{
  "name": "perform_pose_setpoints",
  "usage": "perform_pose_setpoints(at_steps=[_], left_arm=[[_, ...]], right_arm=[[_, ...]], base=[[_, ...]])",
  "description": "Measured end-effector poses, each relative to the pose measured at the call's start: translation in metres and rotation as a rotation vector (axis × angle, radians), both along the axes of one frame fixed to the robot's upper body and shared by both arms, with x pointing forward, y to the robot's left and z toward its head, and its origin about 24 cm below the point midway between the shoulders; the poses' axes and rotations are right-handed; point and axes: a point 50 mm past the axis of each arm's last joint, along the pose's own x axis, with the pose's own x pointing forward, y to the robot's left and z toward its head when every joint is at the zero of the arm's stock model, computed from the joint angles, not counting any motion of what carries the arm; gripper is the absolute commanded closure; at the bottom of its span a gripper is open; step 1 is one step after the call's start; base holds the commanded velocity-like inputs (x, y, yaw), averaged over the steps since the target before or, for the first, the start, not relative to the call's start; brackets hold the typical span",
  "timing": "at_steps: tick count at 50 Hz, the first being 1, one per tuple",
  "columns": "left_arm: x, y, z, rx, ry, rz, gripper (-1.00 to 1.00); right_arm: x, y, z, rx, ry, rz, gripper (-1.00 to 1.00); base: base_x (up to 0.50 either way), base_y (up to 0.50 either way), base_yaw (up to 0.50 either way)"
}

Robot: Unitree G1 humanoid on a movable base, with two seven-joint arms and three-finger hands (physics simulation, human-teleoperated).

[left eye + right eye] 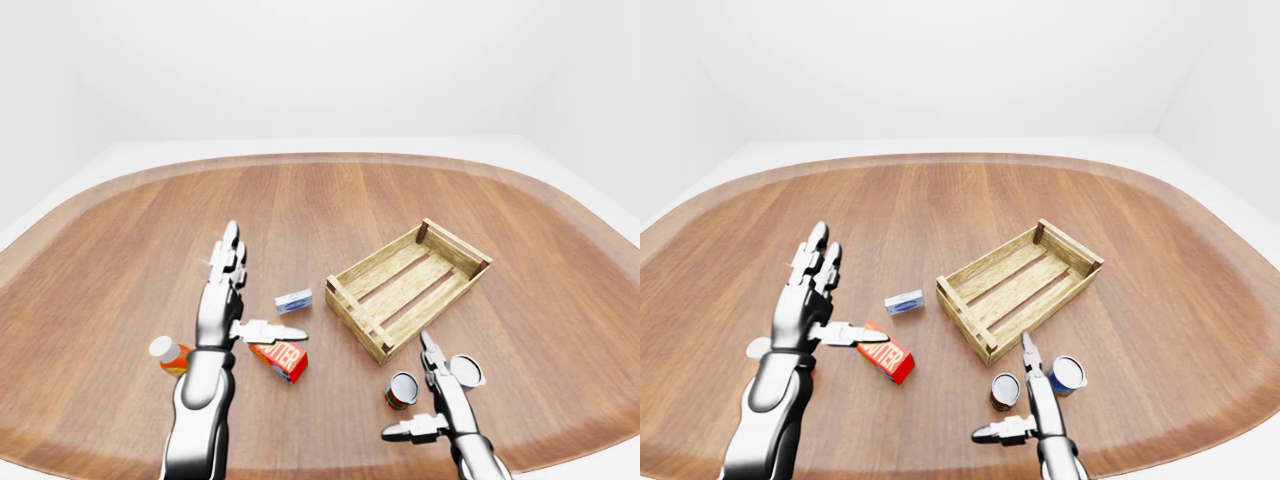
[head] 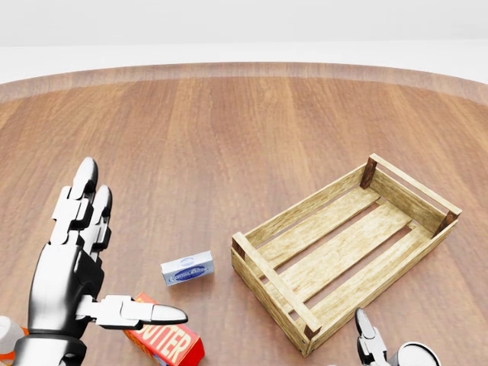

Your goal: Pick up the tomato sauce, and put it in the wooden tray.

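The tomato sauce (image 1: pixel 402 390) is a small can with a red and green label, standing on the wooden table below the tray in the left-eye view. My right hand (image 1: pixel 420 398) is open right beside the can, with one finger pointing up and the thumb stretched to the left below it. No finger closes round the can. The wooden tray (image 1: pixel 357 318) is a slatted crate with nothing in it, lying right of centre. My left hand (image 1: pixel 262 290) is raised and open to the left of the tray, above a red butter box (image 1: pixel 279 359).
A silver can with a blue label (image 1: pixel 466 371) stands just right of my right hand. A small blue and white box (image 1: pixel 294 299) lies left of the tray. An orange bottle with a white cap (image 1: pixel 168 353) sits by my left forearm.
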Motion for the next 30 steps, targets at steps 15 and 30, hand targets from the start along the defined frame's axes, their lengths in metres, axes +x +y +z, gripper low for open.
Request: perform_pose_setpoints(at_steps=[15, 30], left_arm=[[0.000, -0.001, -0.002, 0.003, 0.007, -0.004, -1.00], [-0.001, -0.002, -0.002, 0.004, 0.011, -0.006, -1.00]], right_arm=[[0.004, -0.001, -0.016, -0.007, 0.054, -0.014, -1.00], [0.004, -0.002, -0.028, -0.014, 0.104, -0.023, -1.00]], base=[[0.00, 0.00, 0.00], [0.00, 0.00, 0.00]])
